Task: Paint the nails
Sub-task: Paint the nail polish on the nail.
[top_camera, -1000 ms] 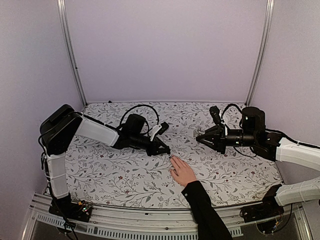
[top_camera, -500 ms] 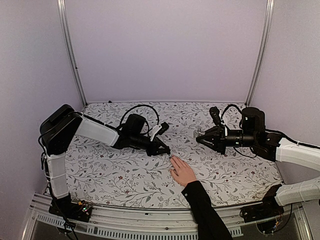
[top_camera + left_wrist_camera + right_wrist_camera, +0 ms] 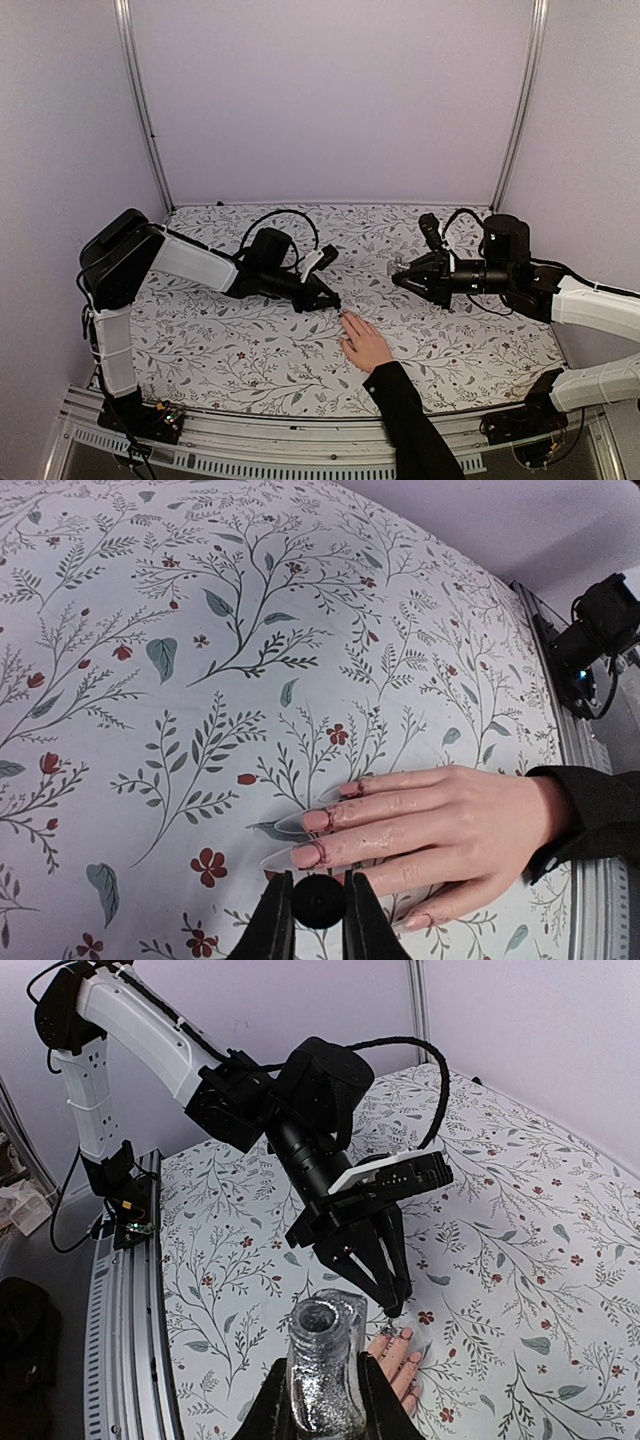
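Left wrist view: the left gripper [image 3: 318, 925] is closed on a black cap [image 3: 318, 902] just beside the nails [image 3: 317, 820] of a hand [image 3: 450, 825] lying flat on the table [image 3: 150, 630]. The right gripper [image 3: 322, 1405], well apart, clamps 1 open bottle [image 3: 325, 1355].

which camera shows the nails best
Left wrist: the nails lie close up, long and pointed, each separate. Top external shows the hand too small for nails; right wrist shows only fingertips beside the open bottle.
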You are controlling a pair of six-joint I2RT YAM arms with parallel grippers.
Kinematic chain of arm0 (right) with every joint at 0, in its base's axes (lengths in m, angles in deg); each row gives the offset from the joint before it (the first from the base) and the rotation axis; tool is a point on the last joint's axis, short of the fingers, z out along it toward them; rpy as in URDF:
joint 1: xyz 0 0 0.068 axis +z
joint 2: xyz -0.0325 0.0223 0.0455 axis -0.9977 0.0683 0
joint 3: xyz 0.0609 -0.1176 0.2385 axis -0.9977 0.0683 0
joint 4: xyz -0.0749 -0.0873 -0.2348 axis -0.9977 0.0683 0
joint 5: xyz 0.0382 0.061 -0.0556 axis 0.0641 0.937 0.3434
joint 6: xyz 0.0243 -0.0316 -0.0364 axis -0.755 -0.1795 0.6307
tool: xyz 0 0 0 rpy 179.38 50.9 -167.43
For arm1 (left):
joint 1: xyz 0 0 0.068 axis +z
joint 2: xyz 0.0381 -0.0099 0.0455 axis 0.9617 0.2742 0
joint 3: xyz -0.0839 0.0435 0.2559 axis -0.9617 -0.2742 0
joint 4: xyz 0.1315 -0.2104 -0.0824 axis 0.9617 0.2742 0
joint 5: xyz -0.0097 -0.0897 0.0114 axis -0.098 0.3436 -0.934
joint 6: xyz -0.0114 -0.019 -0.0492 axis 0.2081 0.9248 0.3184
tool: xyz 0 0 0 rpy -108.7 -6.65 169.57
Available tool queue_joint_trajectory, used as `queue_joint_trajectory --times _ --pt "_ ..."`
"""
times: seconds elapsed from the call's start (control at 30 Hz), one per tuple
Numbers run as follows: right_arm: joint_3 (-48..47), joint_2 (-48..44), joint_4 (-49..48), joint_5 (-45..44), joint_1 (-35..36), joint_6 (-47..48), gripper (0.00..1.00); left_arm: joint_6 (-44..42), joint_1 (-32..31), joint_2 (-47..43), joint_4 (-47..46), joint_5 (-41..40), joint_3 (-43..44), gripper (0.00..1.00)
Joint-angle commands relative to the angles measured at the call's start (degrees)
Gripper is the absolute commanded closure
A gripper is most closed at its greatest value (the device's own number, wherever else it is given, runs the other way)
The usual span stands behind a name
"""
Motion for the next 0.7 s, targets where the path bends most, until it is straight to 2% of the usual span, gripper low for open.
queue_joint_trajectory --times 0.0,0.67 --pt "0.56 -0.47 -1.5 -0.06 -0.4 -0.34 1.0 -0.62 -0.8 0.58 -0.07 0.2 1.18 1.0" --pt "0.56 -0.39 -1.51 -0.06 -0.43 -0.34 1.0 -0.88 -0.67 1.63 1.4 -1.31 2.14 1.0"
